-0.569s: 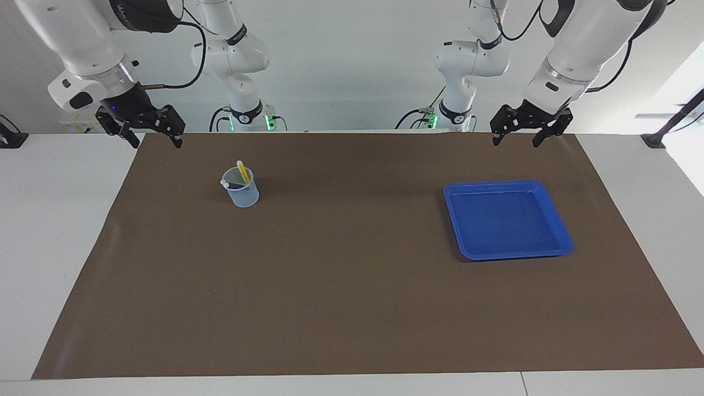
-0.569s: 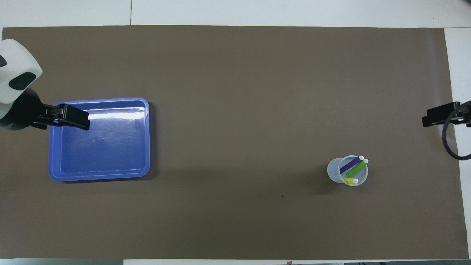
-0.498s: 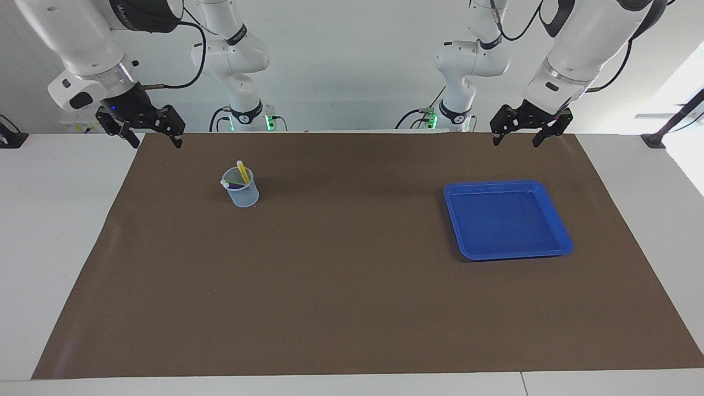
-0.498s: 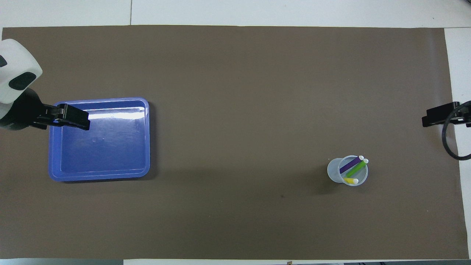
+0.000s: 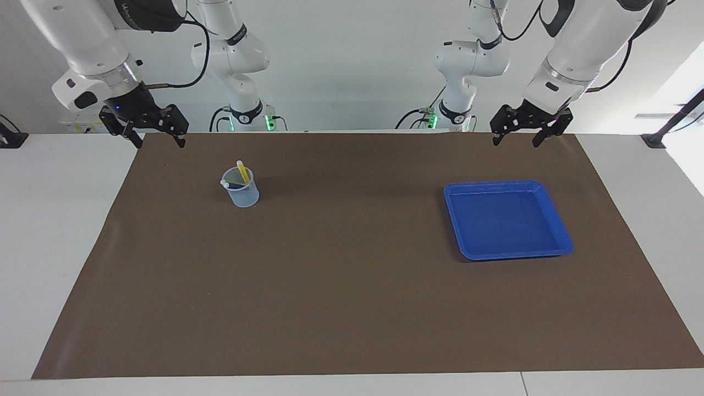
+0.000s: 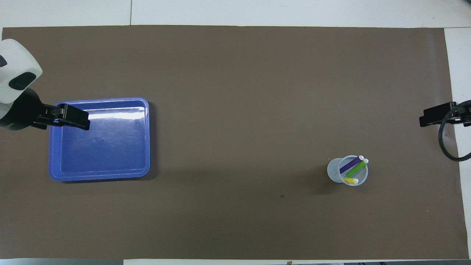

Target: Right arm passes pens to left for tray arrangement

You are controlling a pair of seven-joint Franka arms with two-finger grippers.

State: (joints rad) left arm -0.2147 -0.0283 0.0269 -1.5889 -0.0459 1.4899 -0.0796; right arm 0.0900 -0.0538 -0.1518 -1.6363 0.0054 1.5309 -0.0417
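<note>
Three pens, yellow [image 5: 241, 170], purple [image 6: 349, 165] and green [image 6: 356, 170], stand in a translucent cup [image 5: 242, 196] at the right arm's end of the mat; the yellow pen also shows in the overhead view [image 6: 350, 180]. The blue tray [image 5: 509, 185] lies empty at the left arm's end, also in the overhead view [image 6: 99, 176]. My right gripper [image 5: 159, 143] hangs open and empty in the air over the mat's corner at the robots' edge; the overhead view shows it at the mat's edge [image 6: 427, 119]. My left gripper [image 5: 515, 142] waits open and empty over the mat's robot-side edge; from overhead it [image 6: 79, 121] covers the tray's corner.
A brown mat [image 5: 352, 286] covers most of the white table [image 5: 55, 220]. The cup also shows in the overhead view [image 6: 334, 171]. Two more white arms [image 5: 236, 55] stand at the back wall.
My right gripper has shifted slightly toward the middle of the table. The left arm, the pens, the cup and the tray have not moved.
</note>
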